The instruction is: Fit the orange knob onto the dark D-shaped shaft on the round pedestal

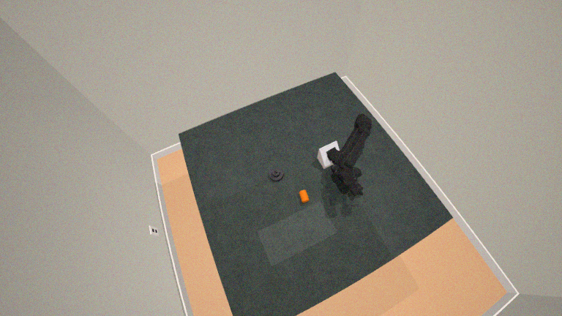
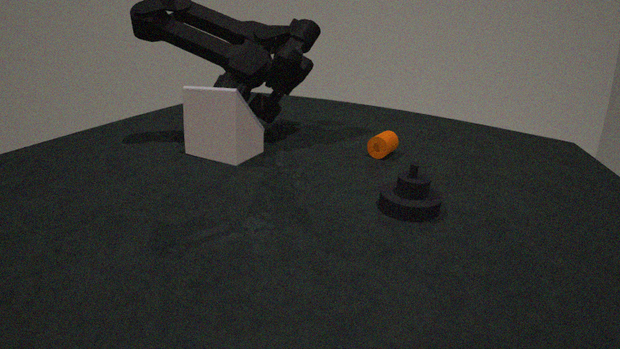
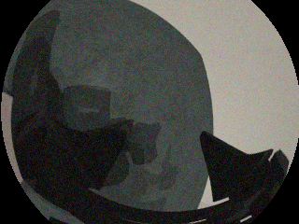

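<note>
The orange knob [image 1: 304, 196] [image 2: 383, 144] lies on its side on the dark table; the end with its hole faces the exterior view. The round dark pedestal [image 1: 271, 177] [image 2: 408, 209] stands a short way from it, with the thin shaft [image 2: 413, 171] upright on top. The shaft's flat side cannot be made out. My gripper [image 3: 167, 130] is open, its two dark fingertips wide apart in the wrist view with nothing between them. It is away from the knob and the pedestal, and neither shows in the wrist view.
A white block [image 1: 324, 158] [image 2: 210, 123] with a sloped side stands close by the black arm [image 1: 352, 143] [image 2: 205, 45]. Part of the arm is hidden behind it in the exterior view. The dark table [image 1: 248, 130] [image 2: 228, 271] ends at a straight edge beyond the arm.
</note>
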Robot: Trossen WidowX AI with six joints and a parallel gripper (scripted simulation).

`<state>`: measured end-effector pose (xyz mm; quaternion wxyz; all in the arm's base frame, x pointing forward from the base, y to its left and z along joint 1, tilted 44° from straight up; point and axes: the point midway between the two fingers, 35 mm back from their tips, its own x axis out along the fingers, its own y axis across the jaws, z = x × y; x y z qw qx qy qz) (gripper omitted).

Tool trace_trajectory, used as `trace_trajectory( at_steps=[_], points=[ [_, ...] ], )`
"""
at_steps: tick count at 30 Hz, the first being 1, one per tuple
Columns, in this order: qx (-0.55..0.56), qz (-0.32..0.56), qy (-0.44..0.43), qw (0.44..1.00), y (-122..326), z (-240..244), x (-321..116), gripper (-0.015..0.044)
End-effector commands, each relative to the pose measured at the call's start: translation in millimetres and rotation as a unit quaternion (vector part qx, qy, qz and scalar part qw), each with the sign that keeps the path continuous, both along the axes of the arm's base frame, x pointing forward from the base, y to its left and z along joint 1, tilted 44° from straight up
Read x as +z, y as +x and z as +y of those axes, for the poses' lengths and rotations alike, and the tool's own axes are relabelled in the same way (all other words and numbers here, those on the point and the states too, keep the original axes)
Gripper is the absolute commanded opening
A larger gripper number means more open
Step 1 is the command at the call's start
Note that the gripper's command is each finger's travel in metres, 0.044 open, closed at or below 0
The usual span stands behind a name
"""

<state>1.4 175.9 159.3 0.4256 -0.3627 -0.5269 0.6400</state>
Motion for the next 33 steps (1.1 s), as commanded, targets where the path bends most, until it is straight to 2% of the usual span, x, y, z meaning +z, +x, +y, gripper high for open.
trace_trajectory(
  at_steps=[1,2,4,7,10,15,24,33],
  points=[
    [-0.004,0.011,-0.005,1.0,1.3,0.2,0.6,0.0426],
    [-0.015,0.042,-0.02,0.999,5.2,0.9,2.4,0.044],
    [-0.058,0.161,-0.072,0.983,20.2,3.0,8.5,0.044],
    [-0.126,0.354,-0.139,0.916,46.9,4.6,16.0,0.044],
    [-0.188,0.535,-0.182,0.803,75.4,3.2,20.5,0.044],
    [-0.288,0.726,-0.182,0.597,131.2,-7.5,19.9,0.044],
    [-0.315,0.9,-0.144,0.264,176.6,-28.1,12.9,0.044],
    [-0.293,0.951,-0.064,-0.072,213.7,-55.2,0.0,0.044]
  ],
)
